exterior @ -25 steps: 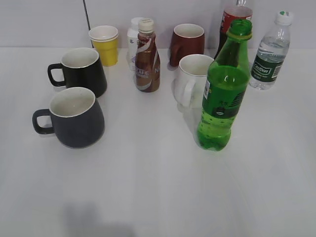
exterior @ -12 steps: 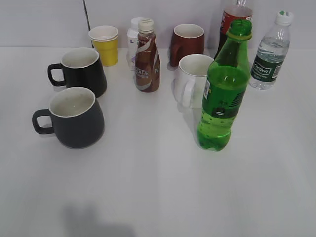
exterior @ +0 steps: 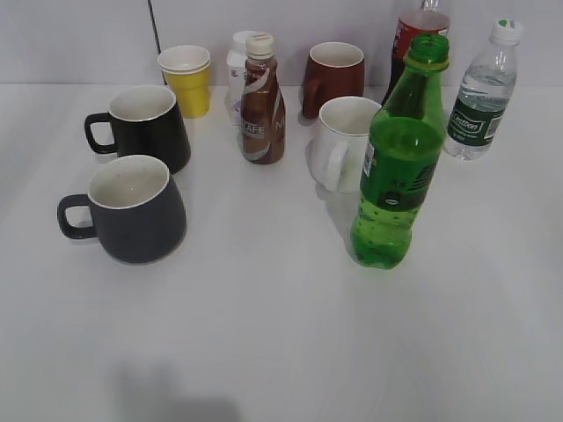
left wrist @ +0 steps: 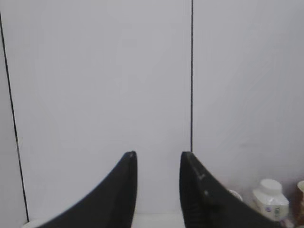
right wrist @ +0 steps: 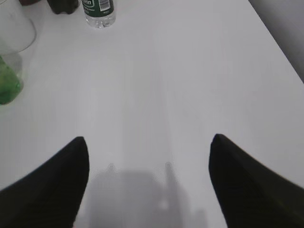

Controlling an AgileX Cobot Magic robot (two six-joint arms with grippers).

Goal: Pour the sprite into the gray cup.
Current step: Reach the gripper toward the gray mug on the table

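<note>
The sprite [exterior: 398, 167] is a tall green bottle with its cap on, standing upright right of centre; its base shows at the left edge of the right wrist view [right wrist: 7, 85]. The gray cup [exterior: 136, 209] stands at the front left, handle to the left, white inside. Neither gripper shows in the exterior view. My left gripper [left wrist: 158, 156] is open and empty, facing the back wall. My right gripper [right wrist: 148, 142] is wide open and empty above bare table, right of the sprite.
A black mug [exterior: 145, 127], yellow paper cup [exterior: 187, 79], brown coffee bottle [exterior: 262, 101], white mug [exterior: 345, 145], maroon mug [exterior: 334, 77], cola bottle [exterior: 413, 40] and water bottle [exterior: 479, 92] stand behind. The table's right edge [right wrist: 280, 42] is near.
</note>
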